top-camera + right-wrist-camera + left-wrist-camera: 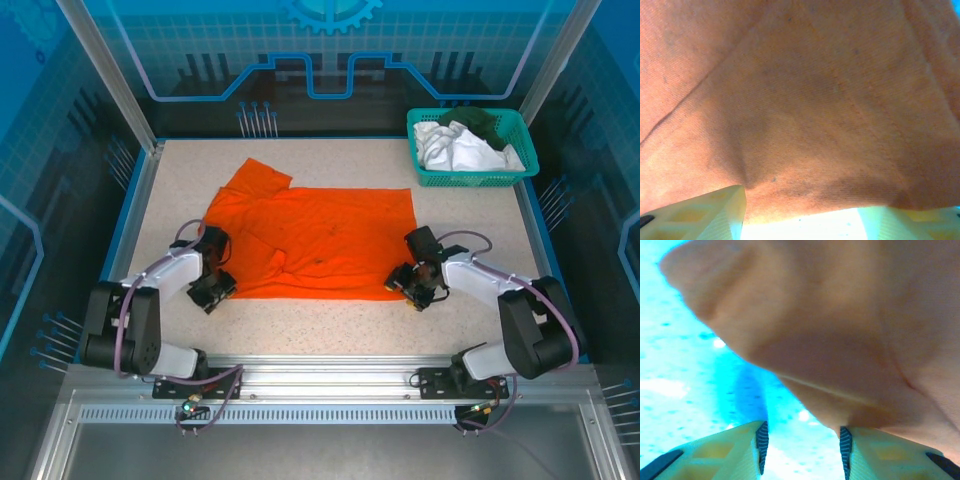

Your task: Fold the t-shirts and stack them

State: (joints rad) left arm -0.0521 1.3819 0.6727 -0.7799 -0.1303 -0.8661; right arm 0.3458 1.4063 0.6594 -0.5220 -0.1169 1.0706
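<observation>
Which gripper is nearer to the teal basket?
Right. The right gripper is at the orange t-shirt's near right corner, on the teal basket's side; the left gripper is at its near left corner, farther away.

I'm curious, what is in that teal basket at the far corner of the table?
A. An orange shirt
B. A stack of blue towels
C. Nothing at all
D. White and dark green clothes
D: the teal mesh basket holds crumpled white clothes and a dark green garment, while the orange t-shirt lies spread out on the table.
</observation>
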